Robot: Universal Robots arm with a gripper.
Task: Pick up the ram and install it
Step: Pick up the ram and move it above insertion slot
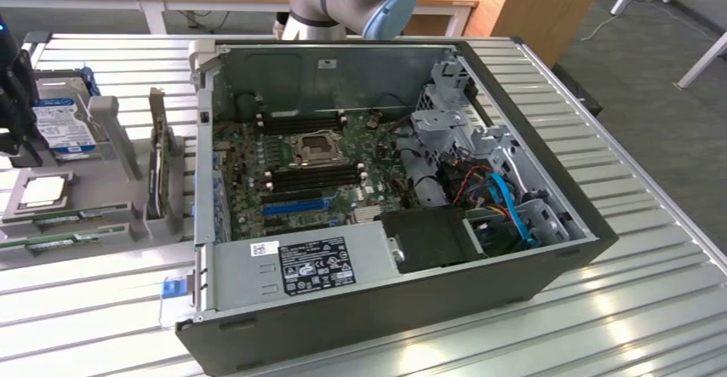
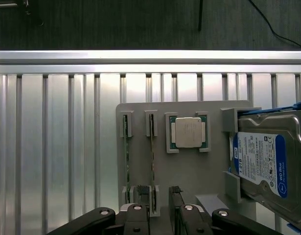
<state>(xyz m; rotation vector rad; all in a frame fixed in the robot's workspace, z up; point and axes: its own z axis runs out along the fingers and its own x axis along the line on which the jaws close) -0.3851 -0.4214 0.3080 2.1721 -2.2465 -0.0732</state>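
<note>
Two ram sticks stand on edge in a grey fixture (image 2: 189, 171), side by side: one ram (image 2: 151, 156) and a second ram (image 2: 126, 156). In the exterior view the same thin green sticks, ram (image 1: 71, 216) and ram (image 1: 51, 242), lie at the near end of the fixture (image 1: 68, 194), to the left of the open computer case (image 1: 546, 262). My gripper (image 2: 158, 198) hovers above the fixture, open and holding nothing. One black fingertip (image 2: 141, 195) is over one end of the rams, the other fingertip (image 2: 175, 193) just beside them. The motherboard's black ram slots (image 1: 312, 177) show inside the case.
The fixture also carries a CPU (image 2: 188, 132), a blue-labelled hard drive (image 2: 260, 164) and an upright expansion card (image 1: 159, 168). The ribbed metal table (image 1: 636, 309) runs all around. Case walls, drive cages and blue cables (image 1: 512, 207) crowd the exterior view's right side of the motherboard.
</note>
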